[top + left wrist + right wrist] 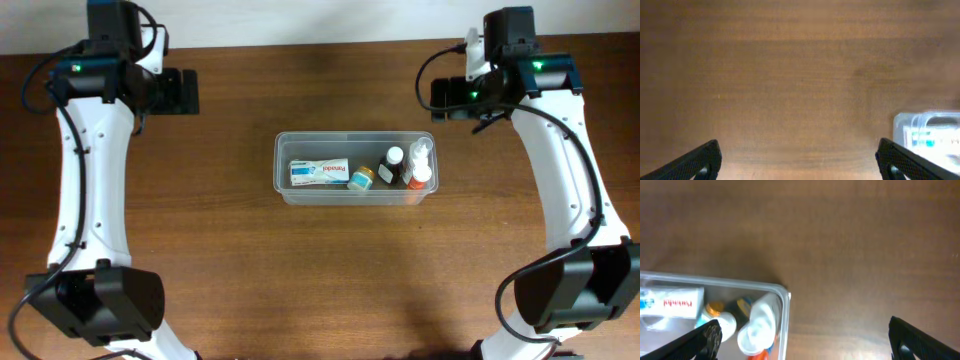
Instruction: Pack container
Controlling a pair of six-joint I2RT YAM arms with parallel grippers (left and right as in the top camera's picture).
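The clear container (283,143) sits in the middle of the brown table. It holds a white and blue box (319,172), a small yellow-lidded jar (361,177), a dark bottle with a white cap (392,165) and a white spray bottle (421,165). My left gripper (185,92) is open and empty at the far left, well away from the container; its wrist view (799,157) shows the container corner (900,122) at the right edge. My right gripper (447,95) is open and empty at the far right; its wrist view (805,335) shows the container's corner (782,292) below.
Bare wooden table lies all around the container. The arm bases stand at the near left (95,300) and near right (570,290) corners.
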